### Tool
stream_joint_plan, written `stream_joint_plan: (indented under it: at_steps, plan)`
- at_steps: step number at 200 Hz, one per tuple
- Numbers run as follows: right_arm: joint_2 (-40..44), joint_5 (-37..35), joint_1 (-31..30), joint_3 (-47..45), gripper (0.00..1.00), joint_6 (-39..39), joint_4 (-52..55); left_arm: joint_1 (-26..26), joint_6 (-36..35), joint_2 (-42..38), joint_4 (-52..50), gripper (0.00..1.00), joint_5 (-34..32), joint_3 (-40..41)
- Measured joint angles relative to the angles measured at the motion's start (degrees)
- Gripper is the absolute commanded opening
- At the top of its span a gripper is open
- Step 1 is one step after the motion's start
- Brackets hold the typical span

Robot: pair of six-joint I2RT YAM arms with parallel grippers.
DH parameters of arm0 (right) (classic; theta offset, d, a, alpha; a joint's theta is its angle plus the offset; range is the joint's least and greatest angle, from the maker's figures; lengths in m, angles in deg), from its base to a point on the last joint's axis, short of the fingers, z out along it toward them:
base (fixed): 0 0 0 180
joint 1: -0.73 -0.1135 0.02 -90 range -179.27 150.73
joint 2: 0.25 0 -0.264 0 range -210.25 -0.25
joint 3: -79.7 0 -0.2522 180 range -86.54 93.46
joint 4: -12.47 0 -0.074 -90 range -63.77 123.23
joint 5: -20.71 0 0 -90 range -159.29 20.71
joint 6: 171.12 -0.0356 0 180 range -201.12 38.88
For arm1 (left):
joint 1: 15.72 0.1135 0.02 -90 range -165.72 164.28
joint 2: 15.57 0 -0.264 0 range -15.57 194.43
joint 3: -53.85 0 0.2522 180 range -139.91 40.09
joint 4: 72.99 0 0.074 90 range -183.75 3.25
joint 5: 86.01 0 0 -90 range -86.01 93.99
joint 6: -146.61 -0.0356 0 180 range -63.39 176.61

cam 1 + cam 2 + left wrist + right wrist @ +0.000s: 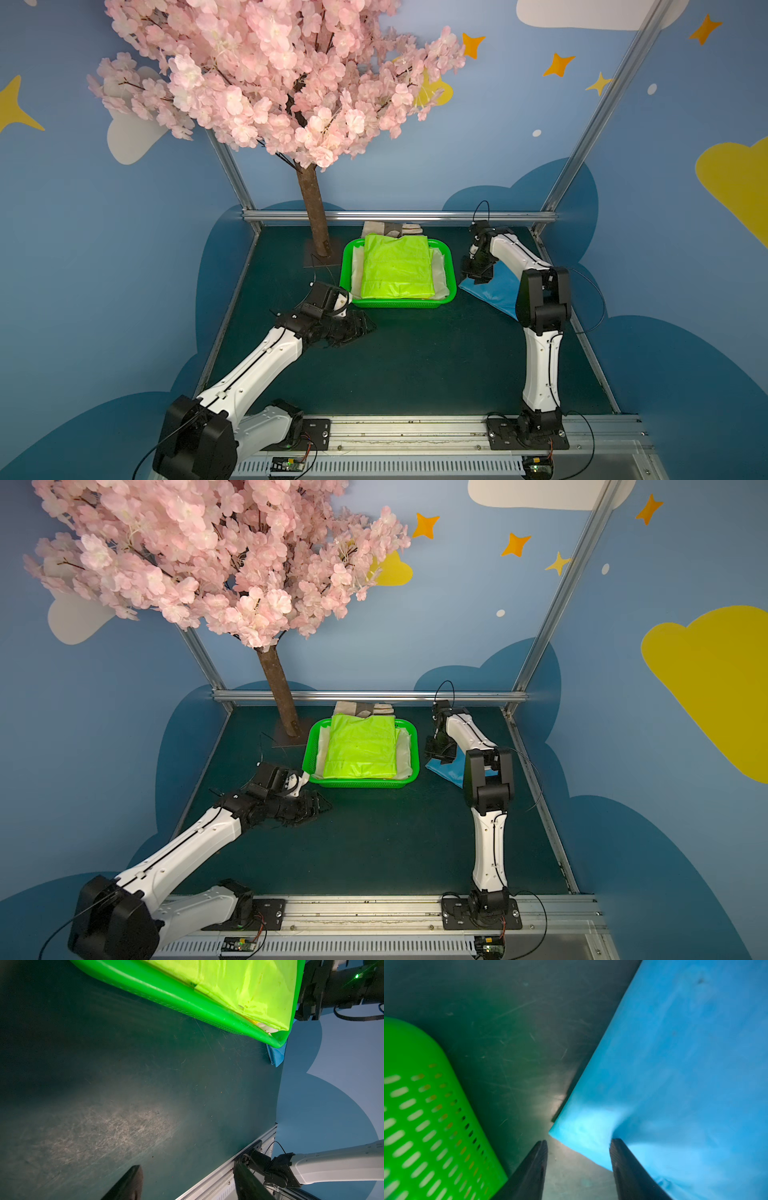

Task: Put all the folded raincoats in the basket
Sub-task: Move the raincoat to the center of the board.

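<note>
We see a pink cherry-blossom tree point(266, 75) rising from the far left of the dark green worktop point(415, 357). Toward the far edge sits the bright green basket point(399, 303). In it a neon yellow-green folded raincoat point(397, 266) lies flat on a white folded layer point(440, 266), filling most of the basket. A blue folded raincoat point(498, 295) lies on the worktop just beside the basket's right side, outside it. A pair of pale gloves point(390, 229) lies behind the basket.

The right claw point(578, 1141) hangs over the blue raincoat's corner nearest the basket. It is released, jaws spread: one finger point(623, 1157) touches the blue fabric, the other is over bare worktop. The left claw point(187, 1165) sits low by the basket's front left corner, released, with nothing between its jaws.
</note>
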Motion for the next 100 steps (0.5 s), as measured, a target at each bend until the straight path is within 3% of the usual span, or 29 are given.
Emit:
stream_joint_plan:
  at_steps: [100]
  plan:
    - [-9.0, -4.5, -2.7, 11.1, 0.47, 1.7, 7.0, -0.1, 0.6, 0.6, 0.7, 0.73, -0.1, 1.0]
